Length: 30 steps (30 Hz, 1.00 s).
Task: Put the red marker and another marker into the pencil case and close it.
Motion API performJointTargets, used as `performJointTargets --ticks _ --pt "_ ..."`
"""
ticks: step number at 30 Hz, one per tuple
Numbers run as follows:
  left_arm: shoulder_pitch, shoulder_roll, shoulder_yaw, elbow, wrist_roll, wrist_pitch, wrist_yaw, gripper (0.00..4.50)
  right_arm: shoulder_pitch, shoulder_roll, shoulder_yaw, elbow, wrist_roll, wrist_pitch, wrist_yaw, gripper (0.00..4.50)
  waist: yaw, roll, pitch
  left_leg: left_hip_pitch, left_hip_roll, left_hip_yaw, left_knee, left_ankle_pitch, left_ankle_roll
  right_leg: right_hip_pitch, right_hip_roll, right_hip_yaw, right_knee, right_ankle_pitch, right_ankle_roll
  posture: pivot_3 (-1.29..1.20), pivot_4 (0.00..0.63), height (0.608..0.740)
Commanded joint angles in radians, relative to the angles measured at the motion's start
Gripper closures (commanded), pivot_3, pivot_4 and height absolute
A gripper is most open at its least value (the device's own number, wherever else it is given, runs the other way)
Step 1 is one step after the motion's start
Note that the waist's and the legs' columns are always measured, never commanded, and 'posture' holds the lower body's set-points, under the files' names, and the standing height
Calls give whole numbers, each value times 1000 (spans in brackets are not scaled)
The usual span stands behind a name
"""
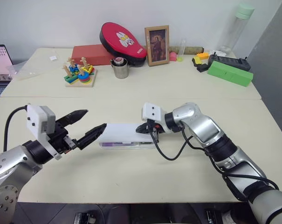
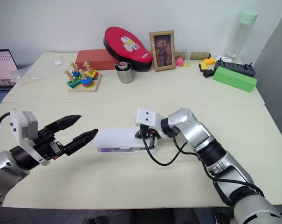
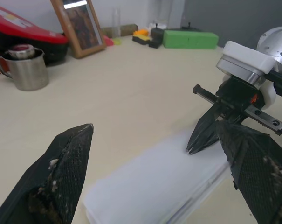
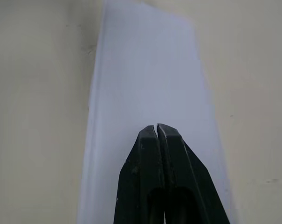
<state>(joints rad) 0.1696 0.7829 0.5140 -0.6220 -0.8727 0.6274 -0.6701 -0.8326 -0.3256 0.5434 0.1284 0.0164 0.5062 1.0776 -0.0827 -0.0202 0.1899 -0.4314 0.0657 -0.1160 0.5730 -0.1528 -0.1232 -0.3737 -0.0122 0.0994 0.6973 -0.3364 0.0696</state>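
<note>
Right gripper (image 1: 143, 128): two black fingers pressed together, nothing between them, tips on the right end of the pencil case (image 1: 123, 134). The right wrist view gives the closed seam and the lid's pale surface under the tips. The arm reaches in from the lower right of the frame, elbow bent, wrist angled down and toward frame left.

Left gripper (image 1: 92, 124): two fingers spread wide, empty, pointing level toward frame right. The lower tip stands just beside the case's left end; contact cannot be told. The arm enters from the lower left.

One pencil case, white, flat, centre of the frame, lid not fully down. A lavender streak shows through its near side wall in the eye views, likely the purple marker (image 2: 113, 150); too thin to be sure. The left wrist view gives the lid's top and the right gripper's tips meeting it.

Back of the table (image 1: 131, 177), upper half of the frame: one red oval case (image 1: 122, 38), one framed picture (image 1: 157, 45), one metal cup (image 1: 120, 68), one green box (image 1: 230, 73), one peg toy (image 1: 79, 73), one bottle (image 1: 237, 28).
</note>
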Motion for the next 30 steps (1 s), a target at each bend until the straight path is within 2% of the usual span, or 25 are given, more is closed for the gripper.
performJointTargets --ticks 1,5,11,15,18,22,28,30 --pt "23 28 -19 -26 36 -10 -37 0 24 7 33 25 -49 -27 -30 4454 0 0 0 0 0 0 0 0 0 0 0 0 0 0 0 0 150 740" --pt "23 36 -28 -14 50 -11 -56 0 27 10 18 21 -47 -15 -28 4454 -1 0 0 1 0 0 0 0 0 1 0 0 0 0 0 0 150 740" --pt "-67 2 -15 78 65 9 49 0 27 56 -224 -29 125 -5 -69 4454 0 0 0 2 0 0 0 0 0 1 0 0 0 0 0 0 150 740" --pt "-122 -13 -36 147 136 -6 113 0 35 7 -332 -20 175 59 -91 3765 7 0 0 1 0 0 0 0 0 1 0 0 0 0 0 0 150 740" --pt "-156 -18 -44 206 177 -24 124 0 52 -34 -395 -43 230 101 -75 2921 7 0 0 1 0 0 0 0 0 1 0 0 0 0 0 0 150 740" --pt "-221 0 -50 338 246 -67 106 0 109 -125 -505 -42 266 109 -96 2057 11 0 0 1 0 0 -1 0 0 1 0 0 0 0 0 0 150 740" --pt "-258 39 -44 476 308 -110 46 0 205 -181 -573 -75 296 127 -139 792 8 0 0 0 0 0 -1 0 0 0 0 0 0 0 0 0 150 740" --pt "-264 40 -43 491 311 -113 34 0 234 -181 -579 -117 315 144 -153 200 4 0 0 0 0 1 -1 0 0 0 0 1 0 0 0 0 150 740"
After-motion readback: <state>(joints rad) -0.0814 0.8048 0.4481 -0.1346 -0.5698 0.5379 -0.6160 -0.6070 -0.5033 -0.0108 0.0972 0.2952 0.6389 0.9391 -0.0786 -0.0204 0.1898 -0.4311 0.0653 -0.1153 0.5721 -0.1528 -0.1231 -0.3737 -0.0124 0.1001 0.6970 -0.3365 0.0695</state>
